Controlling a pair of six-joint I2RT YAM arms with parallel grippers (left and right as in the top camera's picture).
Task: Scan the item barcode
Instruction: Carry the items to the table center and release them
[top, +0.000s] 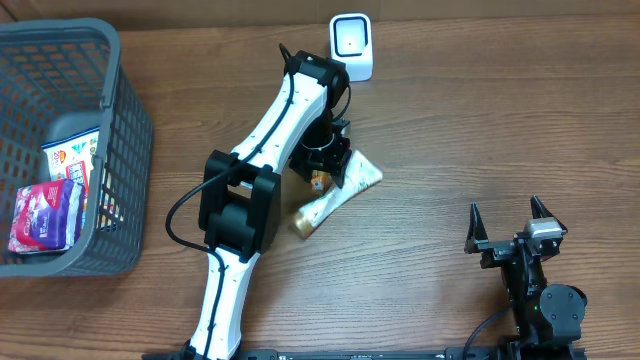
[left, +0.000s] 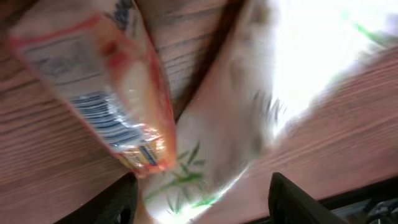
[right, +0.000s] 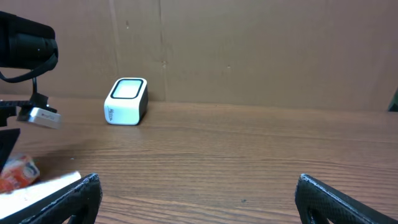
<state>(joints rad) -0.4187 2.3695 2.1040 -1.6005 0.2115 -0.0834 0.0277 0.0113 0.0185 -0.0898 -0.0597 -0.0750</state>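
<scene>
Left claw (top: 325, 165) hangs over the middle of the tabletop (top: 470, 120), fingers spread. A white leaf-printed packet (left: 205, 155) lies between them, and a blurred orange-edged packet (left: 118, 106) lies touching it. Both packets lie on the wood near the white scanner (top: 352, 45). Right claw (top: 508, 215) stands wide apart and empty, well away

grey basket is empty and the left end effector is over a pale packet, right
No: the grey basket holds snack packets, as the overhead view shows. The left end effector is indeed over the pale packet.
</scene>
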